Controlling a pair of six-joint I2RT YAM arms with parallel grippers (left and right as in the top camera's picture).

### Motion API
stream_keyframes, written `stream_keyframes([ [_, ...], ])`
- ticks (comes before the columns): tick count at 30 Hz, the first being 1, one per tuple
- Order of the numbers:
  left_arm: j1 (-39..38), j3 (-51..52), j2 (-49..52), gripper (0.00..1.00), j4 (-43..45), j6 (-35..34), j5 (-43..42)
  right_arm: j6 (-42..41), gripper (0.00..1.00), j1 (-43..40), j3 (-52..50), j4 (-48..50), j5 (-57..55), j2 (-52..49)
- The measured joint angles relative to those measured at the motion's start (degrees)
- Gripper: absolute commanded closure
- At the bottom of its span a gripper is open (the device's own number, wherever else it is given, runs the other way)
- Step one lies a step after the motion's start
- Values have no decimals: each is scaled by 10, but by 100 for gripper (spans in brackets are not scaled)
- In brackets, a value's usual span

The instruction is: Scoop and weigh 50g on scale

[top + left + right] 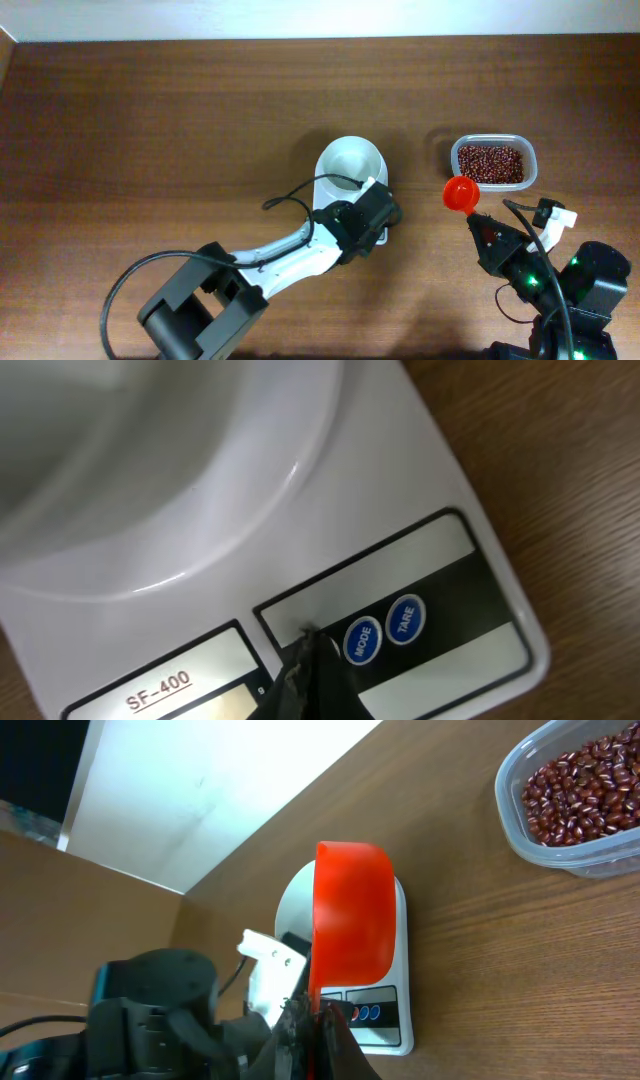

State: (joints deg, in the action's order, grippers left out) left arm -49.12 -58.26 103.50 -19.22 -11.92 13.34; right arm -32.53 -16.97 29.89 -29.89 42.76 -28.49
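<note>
The white scale (pixel 378 236) stands mid-table with a round white bowl (pixel 350 165) on top; no beans show in the bowl. My left gripper (pixel 372 212) is shut above the scale's front. In the left wrist view its tip (pixel 310 645) touches the control panel just left of the blue MODE button (pixel 362 641), beside the display (pixel 190 680). My right gripper (pixel 487 235) is shut on the handle of a red scoop (pixel 460 192), which hangs between scale and bean tub. In the right wrist view the scoop (pixel 350 920) points away above the scale (pixel 385 1020).
A clear plastic tub of red beans (pixel 491 163) stands right of the scale and shows at the top right of the right wrist view (pixel 580 795). The left arm (pixel 290 255) slants over the table from the front left, its black cable looping beside the bowl.
</note>
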Motion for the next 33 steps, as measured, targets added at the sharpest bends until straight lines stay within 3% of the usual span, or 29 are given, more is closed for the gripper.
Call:
stream_keyframes([
  [33,0,0,3,100,11,34,-9,0,96,0,0,0,0,0],
])
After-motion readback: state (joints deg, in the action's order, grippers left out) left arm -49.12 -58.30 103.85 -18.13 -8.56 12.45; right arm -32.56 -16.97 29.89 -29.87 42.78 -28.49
